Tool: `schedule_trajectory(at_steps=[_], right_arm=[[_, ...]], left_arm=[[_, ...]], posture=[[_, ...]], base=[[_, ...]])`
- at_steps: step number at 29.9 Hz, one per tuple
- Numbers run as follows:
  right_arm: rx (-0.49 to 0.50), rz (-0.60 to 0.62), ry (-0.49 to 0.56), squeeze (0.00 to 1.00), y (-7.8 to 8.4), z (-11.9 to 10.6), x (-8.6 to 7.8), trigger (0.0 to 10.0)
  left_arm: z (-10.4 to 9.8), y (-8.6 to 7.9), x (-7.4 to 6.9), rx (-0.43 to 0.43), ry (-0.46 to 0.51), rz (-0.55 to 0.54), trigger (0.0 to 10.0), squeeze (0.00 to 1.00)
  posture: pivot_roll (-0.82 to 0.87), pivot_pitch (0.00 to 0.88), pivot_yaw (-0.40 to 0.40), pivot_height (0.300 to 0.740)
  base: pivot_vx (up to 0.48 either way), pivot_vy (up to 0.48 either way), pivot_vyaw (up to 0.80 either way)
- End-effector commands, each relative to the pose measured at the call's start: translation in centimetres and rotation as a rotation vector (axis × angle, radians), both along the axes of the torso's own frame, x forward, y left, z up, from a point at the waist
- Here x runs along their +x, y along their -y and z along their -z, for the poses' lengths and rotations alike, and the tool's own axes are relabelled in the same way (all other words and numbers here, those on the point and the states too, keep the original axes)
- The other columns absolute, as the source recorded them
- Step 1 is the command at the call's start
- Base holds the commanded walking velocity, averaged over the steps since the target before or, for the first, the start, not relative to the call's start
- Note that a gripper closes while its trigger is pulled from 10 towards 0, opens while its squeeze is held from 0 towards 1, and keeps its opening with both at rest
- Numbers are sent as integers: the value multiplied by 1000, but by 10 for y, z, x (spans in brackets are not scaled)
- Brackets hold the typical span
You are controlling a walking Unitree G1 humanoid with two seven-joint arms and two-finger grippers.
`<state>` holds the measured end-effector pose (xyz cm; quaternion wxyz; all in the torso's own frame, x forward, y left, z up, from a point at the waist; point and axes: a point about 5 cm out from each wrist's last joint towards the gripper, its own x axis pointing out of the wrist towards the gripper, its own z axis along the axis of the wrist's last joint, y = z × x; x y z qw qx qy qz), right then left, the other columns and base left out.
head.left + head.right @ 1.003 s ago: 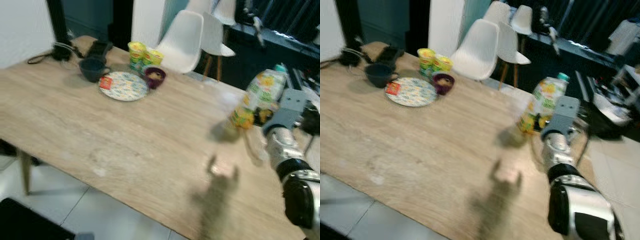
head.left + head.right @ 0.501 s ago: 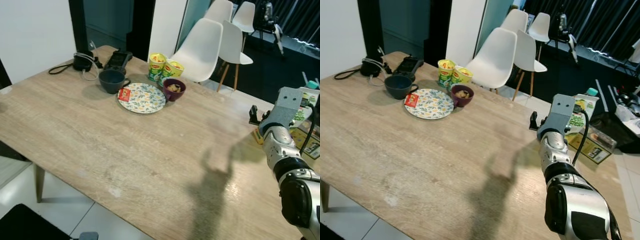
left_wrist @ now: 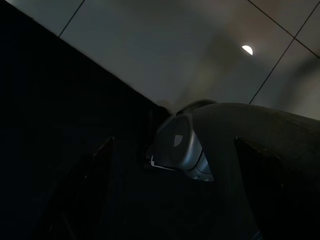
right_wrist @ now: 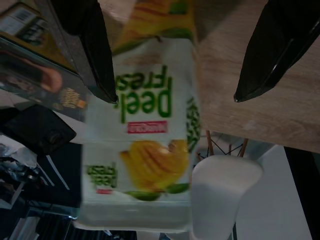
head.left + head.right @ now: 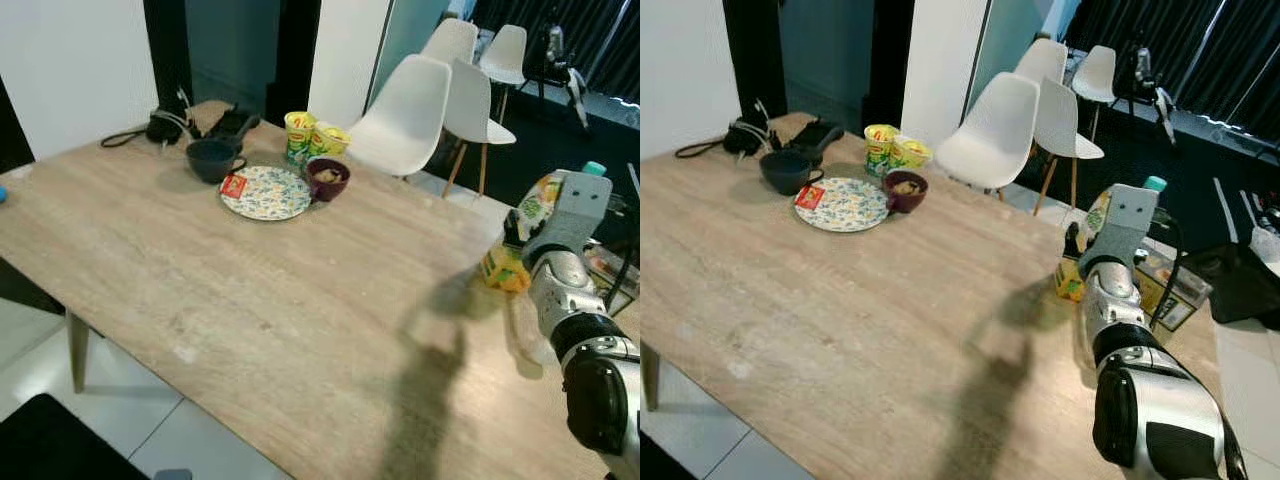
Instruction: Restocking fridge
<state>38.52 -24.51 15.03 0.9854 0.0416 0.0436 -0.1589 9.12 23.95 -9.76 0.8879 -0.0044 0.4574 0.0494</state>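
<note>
A green-and-white juice carton [image 5: 532,203] with yellow fruit art and a green cap stands near the right end of the wooden table [image 5: 250,300]. My right gripper [image 4: 175,97] is open and level with the carton. In the right wrist view the carton [image 4: 145,130] sits between the two black fingers, one finger [image 4: 90,50] overlapping its edge and the other well away from it. The left arm hangs idle over dark floor tiles, and its gripper [image 3: 175,200] looks open.
At the far left of the table are a patterned plate [image 5: 264,192], a dark cup [image 5: 211,158], a purple bowl [image 5: 327,178], two yellow cups [image 5: 305,135] and black cables [image 5: 165,125]. White chairs [image 5: 410,110] stand behind. A flat box [image 5: 1160,285] lies beside the carton.
The whole view has swung and steadied, so the camera moved. The right gripper stays by the carton, which shows more fully now than half a second ago.
</note>
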Motion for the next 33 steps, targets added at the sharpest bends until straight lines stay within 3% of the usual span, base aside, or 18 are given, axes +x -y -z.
schedule_trajectory(at_steps=[1, 7, 11, 16, 21, 26, 33], right_arm=[[-13, -22, -42, 0, -3, 7, -1, 10000], [-65, -103, -126, 0, -16, 20, -2, 10000], [-81, -73, -150, 0, -8, 24, -6, 10000], [-61, 4, -133, 0, 15, 18, -10, 10000], [-3, 75, -151, 0, 70, 20, -33, 10000], [-2, 14, -200, 0, 91, 27, -50, 10000], [-22, -50, -298, 0, 107, 38, -67, 10000]], left_arm=[[8, 28, -6, -80, -31, 41, 10000, 0], [9, 33, -11, -90, -33, 45, 10000, 0], [10, 36, -16, -102, -37, 59, 10000, 0], [11, 37, -22, -108, -45, 68, 10000, 0], [11, 34, -29, -110, -52, 68, 10000, 0], [11, 32, -29, -108, -54, 74, 10000, 0], [10, 30, -27, -106, -51, 83, 10000, 0]], posture=[[363, 0, -252, 740], [344, 0, -259, 740], [333, 0, -258, 740], [318, 0, -256, 740], [298, 0, -248, 740], [277, 0, -237, 740], [266, 0, -233, 740]], base=[[0, 0, 0], [0, 0, 0], [0, 0, 0], [0, 0, 0], [0, 0, 0], [0, 0, 0], [0, 0, 0]])
